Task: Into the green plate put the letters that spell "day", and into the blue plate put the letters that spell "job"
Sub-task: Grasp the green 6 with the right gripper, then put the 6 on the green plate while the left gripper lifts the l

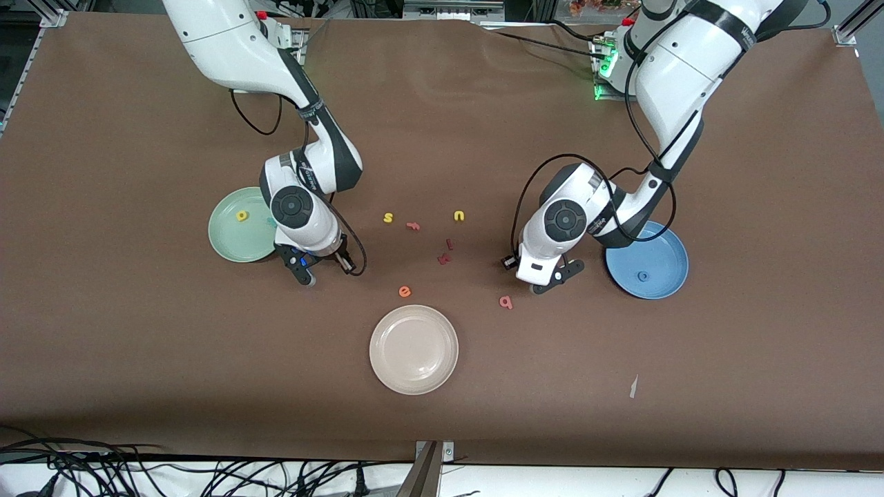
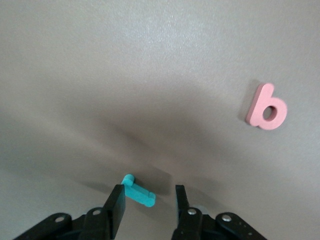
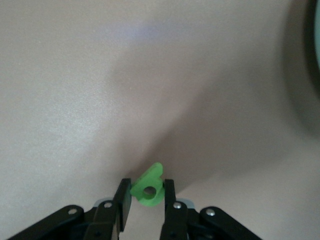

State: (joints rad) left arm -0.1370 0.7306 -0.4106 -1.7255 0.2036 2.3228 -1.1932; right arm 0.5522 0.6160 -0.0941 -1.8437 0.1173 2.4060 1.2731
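My right gripper [image 3: 145, 187] is shut on the green d [image 3: 149, 186], low over the table beside the green plate [image 1: 228, 241]; in the front view this gripper [image 1: 309, 275] hides the d. The plate holds the yellow a [image 1: 242, 216] and a small teal y [image 1: 270, 221]. My left gripper [image 2: 149, 192] is open and down at the table next to the blue plate [image 1: 666, 266]. The teal j [image 2: 138, 192] lies flat between its fingers, one end against a finger. The blue o [image 1: 643, 276] lies in the blue plate. The pink b [image 2: 267, 107] lies on the table nearby.
A cream plate [image 1: 414, 348] sits nearer the front camera, mid-table. Loose letters lie between the arms: yellow s [image 1: 388, 217], pink f [image 1: 413, 225], yellow u [image 1: 458, 216], two dark red letters [image 1: 445, 252] and orange e [image 1: 405, 291]. A white scrap [image 1: 633, 386] lies near the front edge.
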